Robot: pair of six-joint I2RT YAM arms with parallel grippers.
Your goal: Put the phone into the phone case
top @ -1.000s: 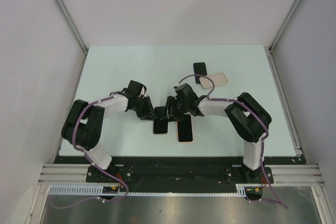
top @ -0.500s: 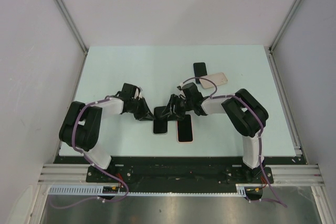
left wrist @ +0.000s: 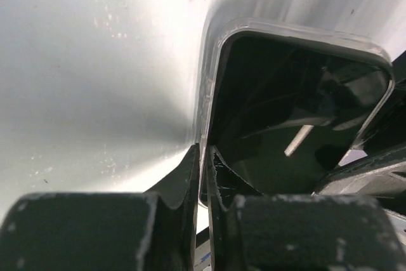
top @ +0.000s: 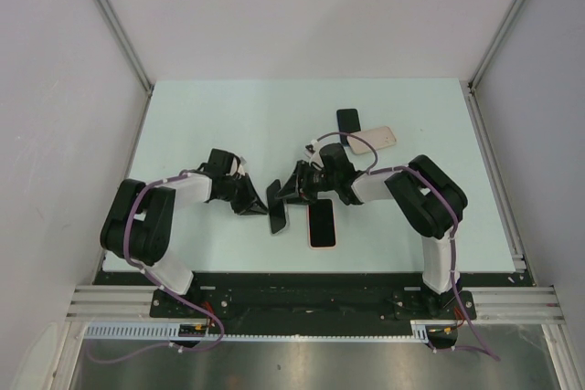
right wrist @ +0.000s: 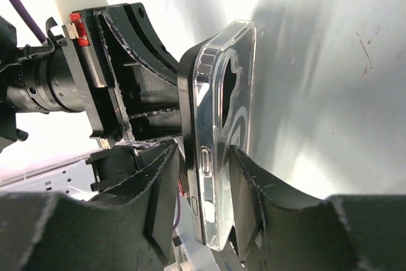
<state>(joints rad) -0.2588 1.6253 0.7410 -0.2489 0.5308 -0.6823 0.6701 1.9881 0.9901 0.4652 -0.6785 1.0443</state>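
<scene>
A black phone (top: 276, 198) sits partly in a clear case (top: 280, 222) and stands tilted on its long edge between my two grippers, near the table's front middle. My left gripper (top: 259, 204) is shut on the clear case's rim (left wrist: 212, 80), with the phone's dark screen (left wrist: 285, 106) just beyond its fingers. My right gripper (top: 292, 193) grips from the other side. In the right wrist view its jaws (right wrist: 206, 157) close on the phone's black edge (right wrist: 187, 106) and the case's back (right wrist: 235, 61).
A second phone in a pinkish case (top: 321, 223) lies flat just right of the held one. A black phone (top: 347, 121) and a beige phone or case (top: 377, 139) lie further back on the pale green table (top: 201, 125). Frame rails stand at both sides.
The phone with the clear case lay flat on the table; now it is tipped up on its edge between the grippers. My right gripper has shifted slightly back and left.
</scene>
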